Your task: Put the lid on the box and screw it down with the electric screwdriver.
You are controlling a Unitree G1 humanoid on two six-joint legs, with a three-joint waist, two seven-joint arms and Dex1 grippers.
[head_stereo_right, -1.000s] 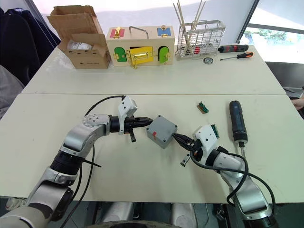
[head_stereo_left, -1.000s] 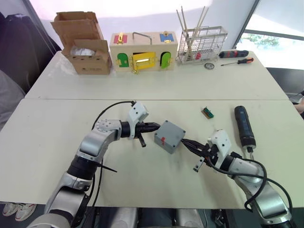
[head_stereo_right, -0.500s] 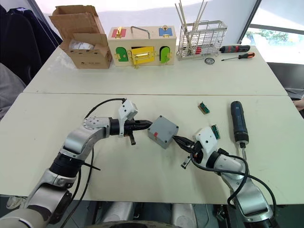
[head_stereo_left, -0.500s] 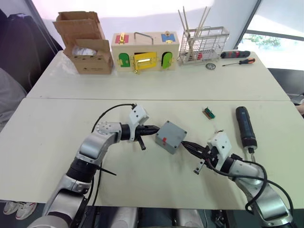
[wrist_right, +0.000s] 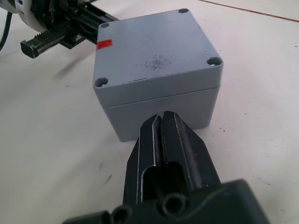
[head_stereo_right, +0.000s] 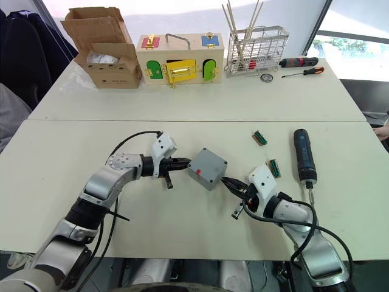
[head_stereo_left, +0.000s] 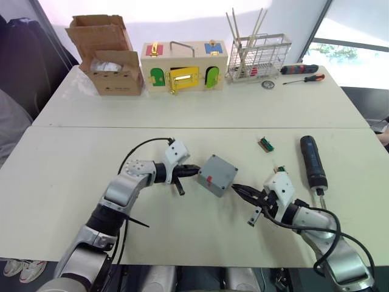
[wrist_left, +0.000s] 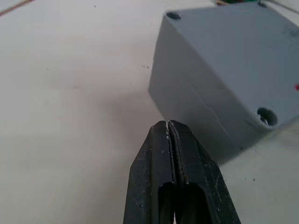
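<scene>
- Pale tables [head_stereo_left: 73, 164] butt together under a bright window; along the far one, left to right, stand a cardboard carton [head_stereo_left: 109, 58], a wooden latch box [head_stereo_left: 184, 66], a wire rack [head_stereo_left: 260, 56] with sticks in it, and two hand screwdrivers [head_stereo_left: 302, 73].
- On the near table the left gripper [head_stereo_left: 196, 171] lies low, its fingers [wrist_left: 169, 154] pressed flat together and holding nothing; the tips sit just beside the box, a thin gap showing.
- Between both grippers sits the box [head_stereo_left: 217, 174], grey, turned cornerwise, with the lid [wrist_right: 154, 51] already seated on top, a red mark at one edge, its screw holes open.
- To the right, the right gripper [head_stereo_left: 238, 189] is clenched empty, its tips just short of the box's wall.
- Further right lie a small green part [head_stereo_left: 265, 144] and the electric screwdriver [head_stereo_left: 312, 161], well apart from the box.
</scene>
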